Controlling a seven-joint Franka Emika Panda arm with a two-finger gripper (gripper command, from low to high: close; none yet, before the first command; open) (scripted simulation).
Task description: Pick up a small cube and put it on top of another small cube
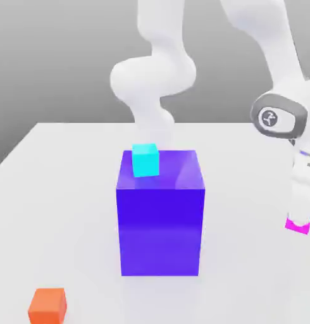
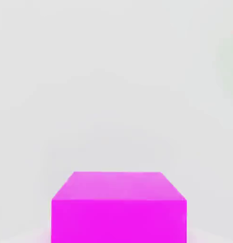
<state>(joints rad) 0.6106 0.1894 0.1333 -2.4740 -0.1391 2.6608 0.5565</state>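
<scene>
Cube (image 2: 119, 221) between the fingers (image 1: 302, 214)

We see a pale, nearly white table (image 1: 75, 209) that spreads across the exterior view and runs out of the frame at the bottom. Its straight back edge crosses the picture above the middle, against a grey background, and its left edge slants down to the frame's left side. Near the centre we find a big blue block (image 1: 161, 231) standing upright and flat on the table, with a faint bluish sheen on the surface just below it. In the lower left we see an orange cube (image 1: 47, 307), well apart from the block and nearer the bottom of the frame.
</scene>
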